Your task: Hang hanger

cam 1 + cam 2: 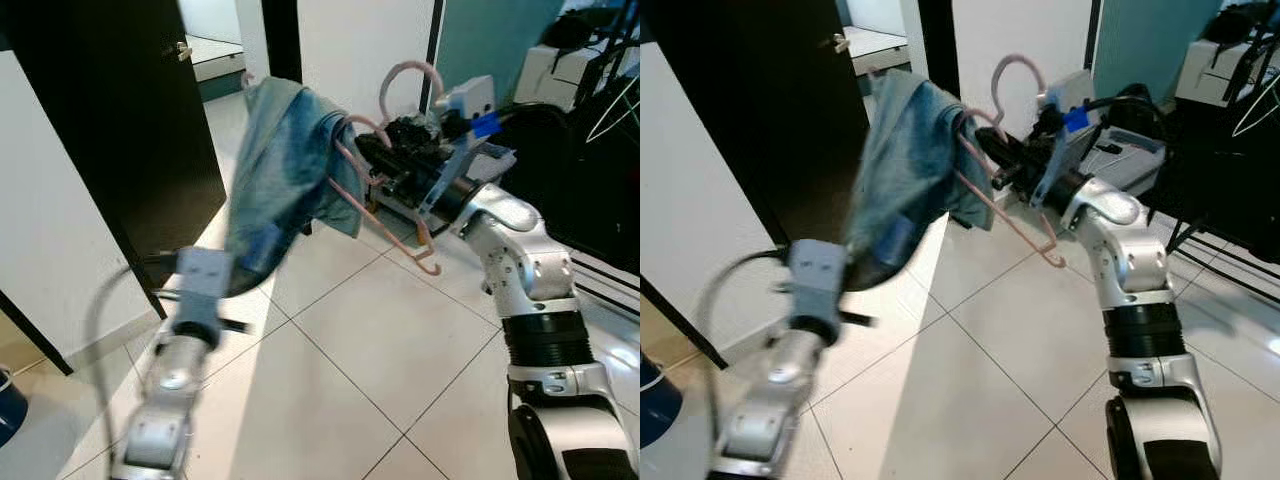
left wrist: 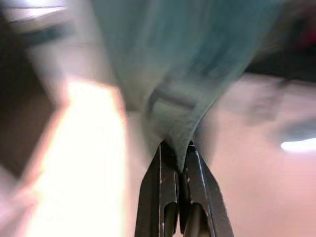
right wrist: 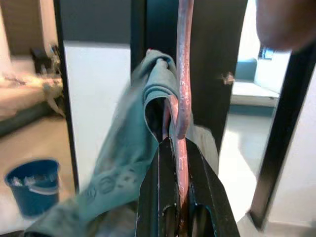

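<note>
A blue-green garment (image 1: 285,165) is draping off a pink hanger (image 1: 385,215) above the tiled floor (image 1: 400,350), only partly on it, the left arm still working the cloth; next, the garment needs more arranging. The raised right arm is reaching forward, its right end effector (image 3: 178,148) pinching the hanger's neck. The lower left end effector (image 2: 177,150) is pinching the garment's hem.

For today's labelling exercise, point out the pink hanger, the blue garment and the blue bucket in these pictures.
pink hanger (image 1: 405,73): left eye view, on the top curve of its hook.
blue garment (image 1: 280,170): left eye view, on the middle of the draped cloth.
blue bucket (image 3: 33,185): right wrist view, on its front wall.
</note>
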Controlling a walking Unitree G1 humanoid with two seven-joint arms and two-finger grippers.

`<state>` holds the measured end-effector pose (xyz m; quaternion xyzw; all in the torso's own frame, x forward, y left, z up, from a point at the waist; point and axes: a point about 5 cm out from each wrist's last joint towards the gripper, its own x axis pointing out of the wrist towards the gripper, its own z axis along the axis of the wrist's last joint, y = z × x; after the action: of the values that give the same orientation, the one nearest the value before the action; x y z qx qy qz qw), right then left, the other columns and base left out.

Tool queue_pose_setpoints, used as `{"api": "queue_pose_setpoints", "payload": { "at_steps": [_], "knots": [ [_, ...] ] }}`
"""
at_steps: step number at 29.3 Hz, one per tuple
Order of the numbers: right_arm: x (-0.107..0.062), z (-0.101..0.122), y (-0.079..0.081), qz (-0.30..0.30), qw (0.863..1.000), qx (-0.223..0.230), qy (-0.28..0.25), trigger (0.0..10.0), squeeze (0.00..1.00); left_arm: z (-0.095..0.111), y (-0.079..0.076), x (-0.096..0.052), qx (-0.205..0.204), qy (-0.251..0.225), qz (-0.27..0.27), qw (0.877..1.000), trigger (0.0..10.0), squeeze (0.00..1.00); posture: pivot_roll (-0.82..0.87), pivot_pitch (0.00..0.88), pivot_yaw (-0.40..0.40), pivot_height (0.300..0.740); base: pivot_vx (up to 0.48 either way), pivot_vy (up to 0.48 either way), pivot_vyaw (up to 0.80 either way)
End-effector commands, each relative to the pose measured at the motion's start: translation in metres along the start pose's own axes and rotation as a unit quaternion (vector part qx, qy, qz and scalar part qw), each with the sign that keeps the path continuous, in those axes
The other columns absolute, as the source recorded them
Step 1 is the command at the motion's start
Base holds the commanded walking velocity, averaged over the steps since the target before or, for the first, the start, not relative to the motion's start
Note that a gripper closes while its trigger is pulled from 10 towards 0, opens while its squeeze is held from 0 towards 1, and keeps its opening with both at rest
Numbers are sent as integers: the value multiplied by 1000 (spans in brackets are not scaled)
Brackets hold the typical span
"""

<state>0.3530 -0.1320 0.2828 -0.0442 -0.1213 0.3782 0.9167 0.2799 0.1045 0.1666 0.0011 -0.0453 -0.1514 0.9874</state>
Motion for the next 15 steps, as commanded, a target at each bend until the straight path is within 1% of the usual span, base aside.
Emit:
{"api": "queue_pose_setpoints", "payload": {
  "at_steps": [1, 2, 3, 4, 5, 6, 7, 8, 9, 10, 11, 12, 13, 14, 15],
  "knots": [
    [2, -18, 11, 29, 999, -1, 45, 0, 0, 42, -13, 5, -39, -71, -62, 995, 0, 0, -47, 0, 29, 731, 0, 0, 0],
    [2, -18, 11, 29, 999, -1, 45, 0, 0, 42, -13, 5, -39, -71, -62, 995, 0, 0, -47, 0, 29, 731, 0, 0, 0],
    [3, -25, 15, 41, 997, -4, 63, 0, 0, 59, -14, 7, -52, -98, -73, 991, 0, 0, -45, 0, 26, 731, 0, 0, 0],
    [3, -25, 15, 41, 997, -4, 63, 0, 0, 59, -14, 7, -52, -98, -73, 991, 0, 0, -45, 0, 26, 731, 0, 0, 0],
    [2, -34, 21, 55, 995, -2, 82, 0, 0, 80, -3, 11, -46, -132, -60, 988, 0, 0, -44, 0, 27, 731, 0, 0, 0],
    [2, -34, 21, 55, 995, -2, 82, 0, 0, 80, -3, 11, -46, -132, -60, 988, 0, 0, -44, 0, 27, 731, 0, 0, 0],
    [2, -42, 26, 68, 993, 4, 97, 0, 0, 100, 12, 15, -34, -165, -39, 985, 0, 0, -39, 0, 26, 731, 0, 0, 0],
    [2, -49, 30, 74, 991, 7, 108, 0, 0, 123, 31, 17, -15, -199, -7, 980, 0, 0, -37, 0, 31, 731, 0, 0, 0],
    [2, -49, 30, 74, 991, 7, 108, 0, 0, 123, 31, 17, -15, -199, -7, 980, 0, 0, -37, 0, 31, 731, 0, 0, 0],
    [2, -54, 32, 76, 991, 11, 114, 0, 0, 142, 50, 17, 3, -225, 25, 974, 0, 0, -37, 0, 31, 731, 0, 0, 0],
    [2, -54, 32, 76, 991, 11, 114, 0, 0, 142, 50, 17, 3, -225, 25, 974, 0, 0, -37, 0, 31, 731, 0, 0, 0],
    [2, -56, 32, 73, 991, 13, 115, 0, 0, 154, 64, 16, 22, -240, 49, 969, 0, 0, -37, 0, 36, 731, 0, 0, 0],
    [2, -56, 32, 73, 991, 13, 115, 0, 0, 154, 64, 16, 22, -240, 49, 969, 0, 0, -37, 0, 36, 731, 0, 0, 0],
    [2, -56, 31, 69, 991, 15, 114, 0, 0, 163, 78, 13, 37, -250, 80, 964, 0, 0, -37, 0, 36, 731, 0, 0, 0],
    [2, -56, 31, 69, 991, 15, 114, 0, 0, 163, 78, 13, 37, -250, 80, 964, 0, 0, -37, 0, 36, 731, 0, 0, 0]
  ]
}}
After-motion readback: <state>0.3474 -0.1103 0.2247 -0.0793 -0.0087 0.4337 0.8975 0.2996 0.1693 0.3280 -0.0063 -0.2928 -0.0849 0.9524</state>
